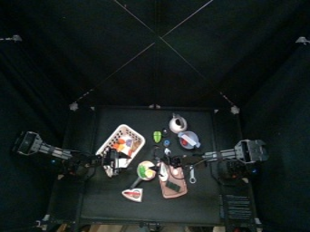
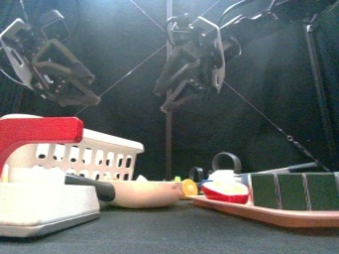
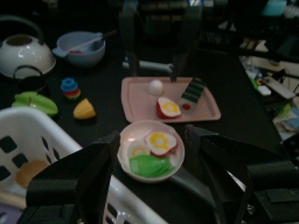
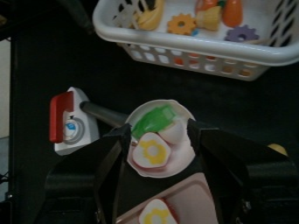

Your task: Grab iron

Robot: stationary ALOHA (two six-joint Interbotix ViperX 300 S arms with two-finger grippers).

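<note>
Right wrist view shows the toy iron (image 4: 68, 122) lying free; looks like light, stiff, slick plastic, so I'd pinch its red handle; right gripper (image 4: 158, 162) spread wide, left gripper (image 3: 149, 157) spread too.

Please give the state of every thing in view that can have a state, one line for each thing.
toy iron: flat on the table, not held
white basket: upright, filled with toy food
round plate: on the table, holds fried egg and greens
pink tray: flat, loaded with food pieces
kettle: upright
left gripper: open, empty, fingers above the white basket's edge
right gripper: open, empty
</note>
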